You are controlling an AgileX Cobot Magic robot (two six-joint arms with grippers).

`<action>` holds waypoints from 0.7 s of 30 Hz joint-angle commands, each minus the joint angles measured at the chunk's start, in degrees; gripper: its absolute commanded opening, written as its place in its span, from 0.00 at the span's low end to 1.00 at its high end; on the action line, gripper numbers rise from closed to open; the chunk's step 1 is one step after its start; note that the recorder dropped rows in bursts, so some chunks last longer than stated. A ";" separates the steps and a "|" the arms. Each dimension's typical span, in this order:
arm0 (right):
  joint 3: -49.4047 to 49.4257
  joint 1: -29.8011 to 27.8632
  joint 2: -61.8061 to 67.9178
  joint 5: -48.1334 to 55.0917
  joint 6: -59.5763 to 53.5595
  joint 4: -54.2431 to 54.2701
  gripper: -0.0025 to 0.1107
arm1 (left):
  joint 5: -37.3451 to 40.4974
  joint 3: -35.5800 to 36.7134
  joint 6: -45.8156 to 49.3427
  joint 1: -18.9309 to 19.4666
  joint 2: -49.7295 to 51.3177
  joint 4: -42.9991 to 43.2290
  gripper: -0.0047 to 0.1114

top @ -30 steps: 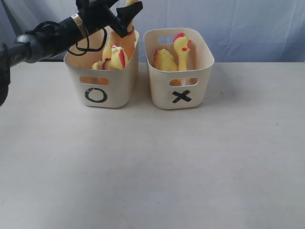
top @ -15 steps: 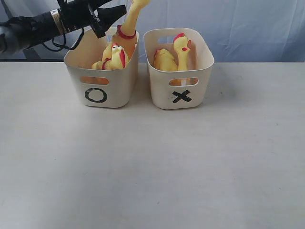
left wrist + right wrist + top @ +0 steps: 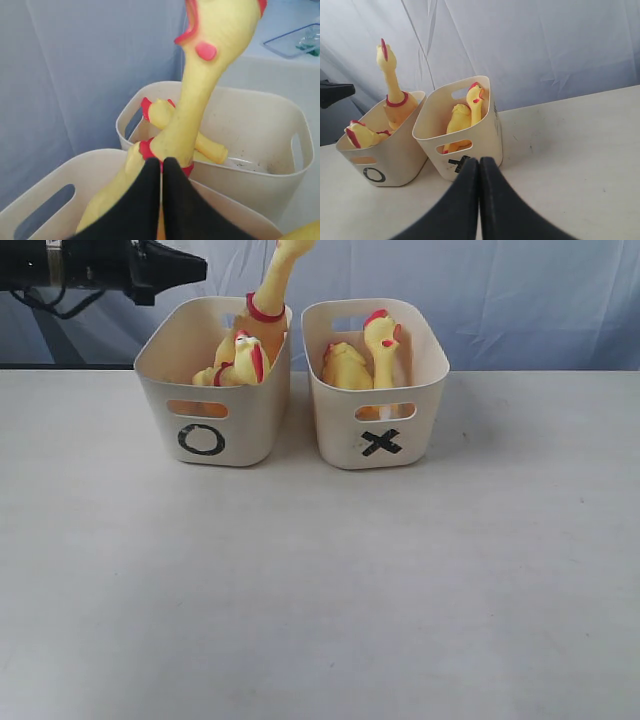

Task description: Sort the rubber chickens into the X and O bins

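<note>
The O bin (image 3: pixel 250 412) holds two rubber chickens: a tall one (image 3: pixel 268 295) with its neck rising above the rim and a smaller one (image 3: pixel 240 360) beside it. The X bin (image 3: pixel 340 425) holds two more, one low (image 3: pixel 345 367) and one upright (image 3: pixel 382 340). My left gripper (image 3: pixel 198 270) hovers shut and empty, up and to the left of the O bin. In the left wrist view its tips (image 3: pixel 161 161) point at the tall chicken's (image 3: pixel 200 100) red neck band. My right gripper (image 3: pixel 479 161) is shut and empty above the table, in front of the X bin (image 3: pixel 487 142).
Both bins stand side by side at the back of the pale table (image 3: pixel 320 590), against a blue-grey curtain (image 3: pixel 520 290). A clear tray (image 3: pixel 295 40) lies on a surface beyond the bins in the left wrist view.
My left gripper has drawn back to the left, away from the tall chicken's neck, and its jaws have shut. The tall chicken stays standing in the O bin.
</note>
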 commanded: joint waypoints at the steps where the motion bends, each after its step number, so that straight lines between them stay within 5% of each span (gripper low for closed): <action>1: 0.09 -0.05 -0.32 -0.48 -0.22 -0.75 0.02 | -0.20 0.37 -5.05 2.06 -3.12 0.23 0.04; 12: 0.09 -0.05 -0.32 -0.48 -0.22 -0.75 0.02 | -0.20 0.37 -28.87 6.29 -5.27 0.23 0.04; 21: 0.09 -0.05 -0.32 -0.26 -0.22 -0.75 0.02 | -0.20 9.55 -23.78 7.40 -12.88 0.23 0.04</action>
